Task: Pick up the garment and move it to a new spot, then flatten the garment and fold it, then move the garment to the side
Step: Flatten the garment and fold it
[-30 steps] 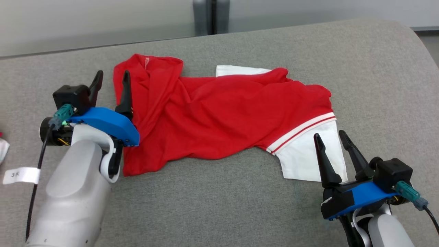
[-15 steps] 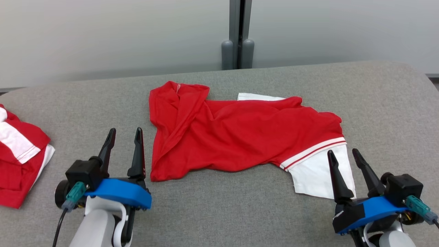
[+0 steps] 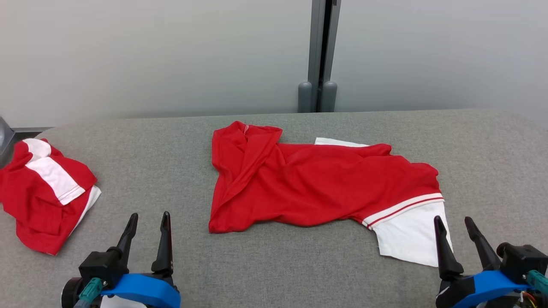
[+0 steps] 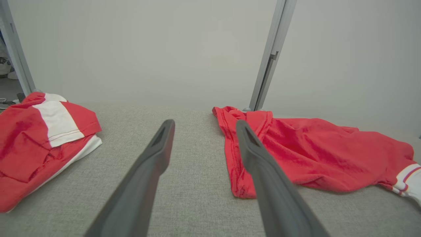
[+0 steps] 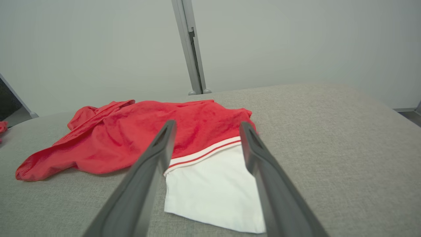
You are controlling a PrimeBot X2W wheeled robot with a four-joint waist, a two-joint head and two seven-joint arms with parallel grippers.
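The left gripper (image 3: 150, 216) stands wide open and empty over the near edge of the grey pad (image 3: 274, 273), toward its left half. The right gripper (image 3: 452, 219) is equally spread with nothing in it, over the same near edge toward the right end. In its wrist view, its fingers frame the white panel (image 3: 406, 239) of the garment (image 3: 317, 188). It looks to hover just short of the cloth rather than touch it.

The garment lies across the middle of the pad, red with a white striped panel at the end nearest the right gripper. It is rumpled, with the edge toward the pad's left (image 3: 239, 171) doubled over on itself and a white strip peeking out at the far side. A second red-and-white garment (image 3: 43, 192) sits bunched at the pad's left end, well apart.

I judge flattening to be the step in hand. To do it well, each gripper should pinch a single layer at an outer corner: the right on the white panel's near corner, the left on the near red corner. Then both should draw apart along the pad until the wrinkles ease out. Taking two layers would lock the fold in. The turned-over left edge needs lifting and laying back first. The thin fabric will likely drag on the pad's weave, so a slight lift before pulling helps.
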